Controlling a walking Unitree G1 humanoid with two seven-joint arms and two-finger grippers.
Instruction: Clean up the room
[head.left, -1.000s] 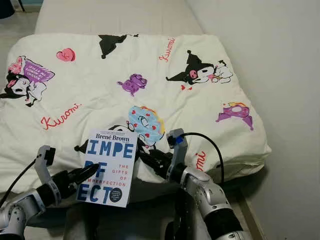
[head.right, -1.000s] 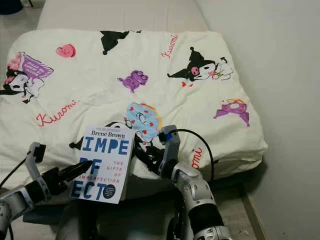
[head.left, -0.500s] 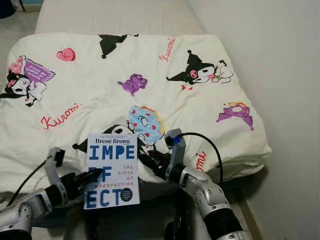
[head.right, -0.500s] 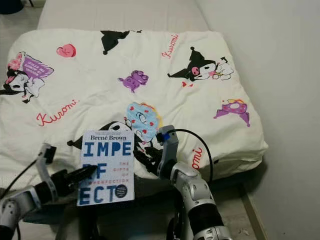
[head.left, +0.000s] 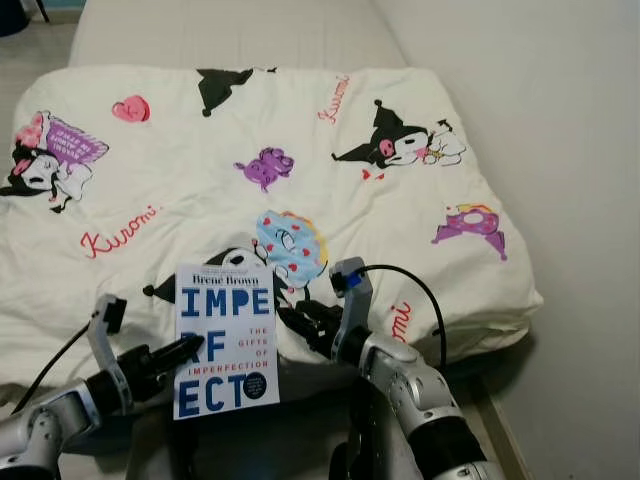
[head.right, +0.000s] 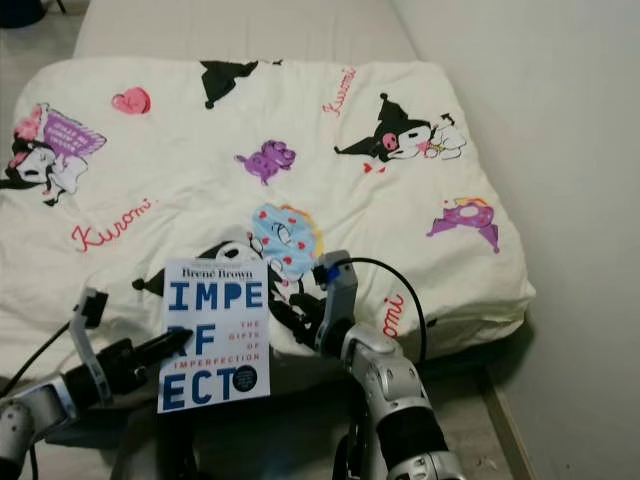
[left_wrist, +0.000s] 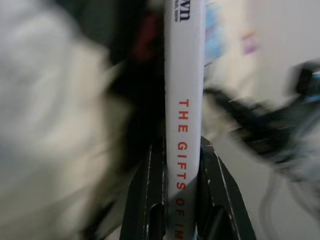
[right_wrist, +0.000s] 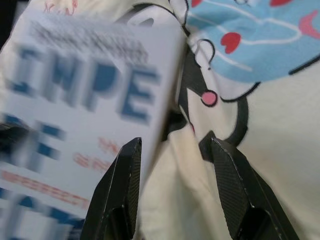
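The left gripper (head.left: 188, 350) pinches the book (head.left: 225, 340) by its spine, upright just before the duvet's (head.left: 300, 140) near edge; stiff, light, likely slippery. The right gripper (right_wrist: 172, 165) gapes beside the book, holding nothing.

The left gripper (head.left: 185, 350) covers some of the big blue letters on the book (head.left: 225, 340), and the small words in the dark circle on the cover are too tiny to read. In the right wrist view the book cover is a blur and its letters smear. In the left wrist view the book's spine runs off the picture's edges, so only some of its words show, and everything around it is fuzzy.
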